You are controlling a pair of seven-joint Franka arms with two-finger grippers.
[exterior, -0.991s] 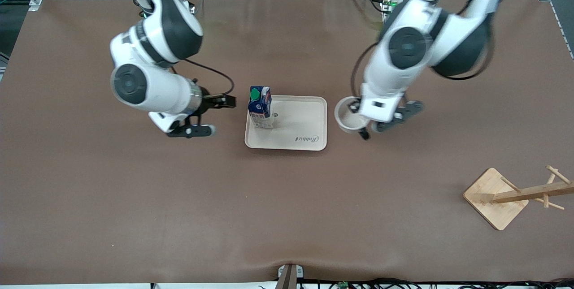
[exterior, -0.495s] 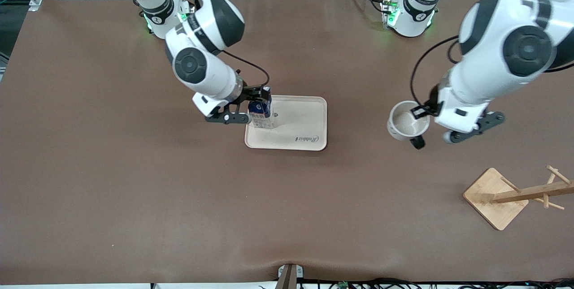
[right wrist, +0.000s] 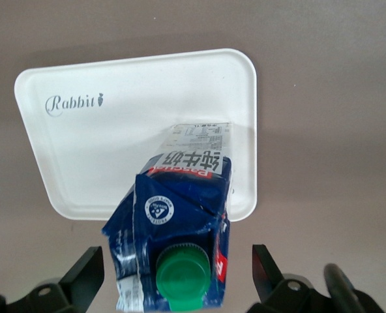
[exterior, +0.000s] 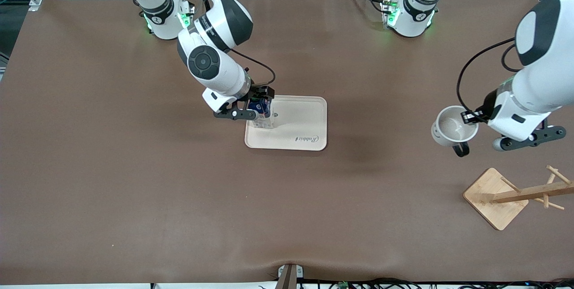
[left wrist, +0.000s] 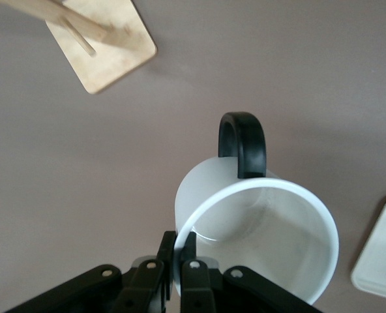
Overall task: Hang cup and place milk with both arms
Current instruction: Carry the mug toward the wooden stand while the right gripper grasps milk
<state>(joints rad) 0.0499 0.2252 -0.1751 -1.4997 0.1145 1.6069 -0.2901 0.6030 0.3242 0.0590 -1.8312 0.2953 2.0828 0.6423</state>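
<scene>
The cup [exterior: 453, 128] was held by its rim in the closed left gripper [exterior: 476, 118], its handle turned toward the wooden rack [exterior: 515, 196], which lay nearer the front camera. The right gripper [exterior: 256, 106] was spread wide around the upright milk [right wrist: 173, 235] on the tray [exterior: 305, 123].
</scene>
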